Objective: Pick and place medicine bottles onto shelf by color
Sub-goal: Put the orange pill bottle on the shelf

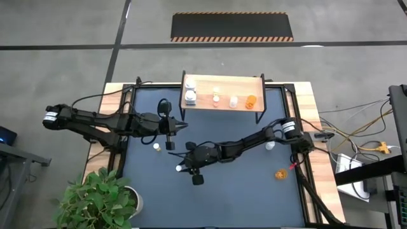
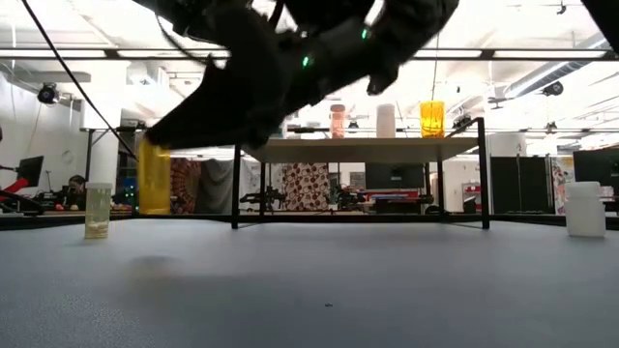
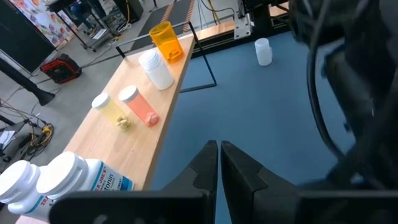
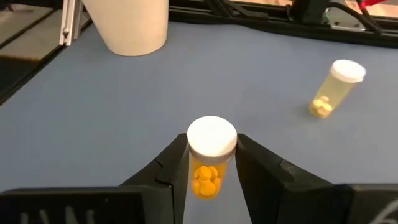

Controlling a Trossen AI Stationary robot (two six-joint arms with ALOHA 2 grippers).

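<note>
The right fingers (image 4: 211, 165) clamp an orange bottle (image 4: 210, 163) from both sides; it has a round white cap and orange pills inside, and it is held in the air above the mat, left of the middle. The left fingers (image 3: 219, 163) are pressed together on nothing, hanging over the blue mat just in front of the shelf (image 1: 222, 91).

The shelf is a light-wood board on thin black legs at the back of the tabletop. On it, in the left wrist view, lie two big white bottles with labels (image 3: 56, 183) at one end, then a pale yellow bottle (image 3: 112, 111), a pink one (image 3: 140, 107), a white one (image 3: 155, 68) and an uncapped orange vial (image 3: 166, 41) at the other end.

Loose on the mat: a white bottle (image 1: 270, 145) near the right arm's base, an orange one (image 1: 280, 173) toward the front right, and a pale yellow bottle with a white cap (image 4: 334, 87) standing upright, apart from the held one. A white plant pot (image 4: 129, 25) stands beyond at the mat's edge.
</note>
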